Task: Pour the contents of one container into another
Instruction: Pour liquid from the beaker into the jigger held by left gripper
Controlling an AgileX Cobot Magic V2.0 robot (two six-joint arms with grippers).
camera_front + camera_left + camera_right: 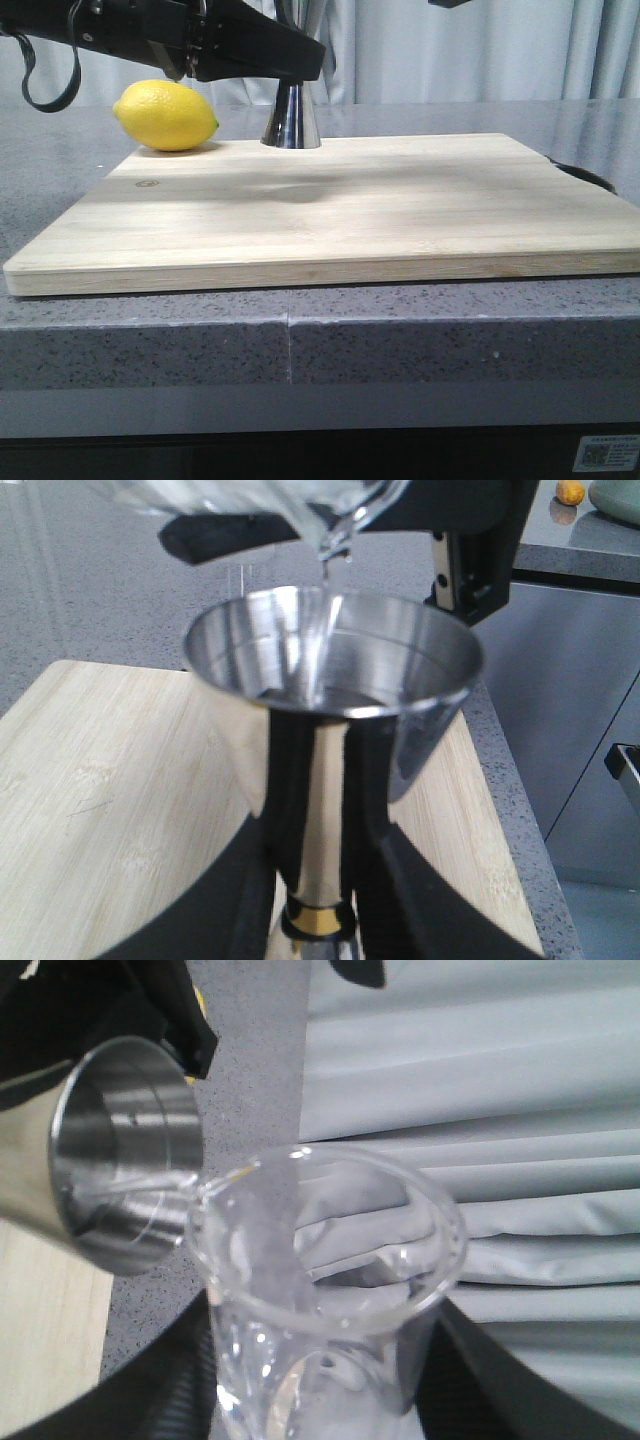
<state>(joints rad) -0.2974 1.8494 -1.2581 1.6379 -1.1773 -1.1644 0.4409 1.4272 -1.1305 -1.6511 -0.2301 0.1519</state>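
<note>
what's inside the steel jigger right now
A thin stream of clear liquid from the glass beaker runs into the jigger, and a little liquid shows in the cup. Its depth is unclear. The lower cone's inside is hidden.

— Free room? Most of the cutting board [400, 200] is left unoccupied.
— Obstacles? The far left edge is blocked by the lemon [165, 115], jigger [292, 118] and left arm [200, 40].

We take this for a kitchen: a speckled grey stone counter [150, 340], a wooden cutting board [330, 215], a lemon [165, 115], and grey curtains [480, 50] behind.
</note>
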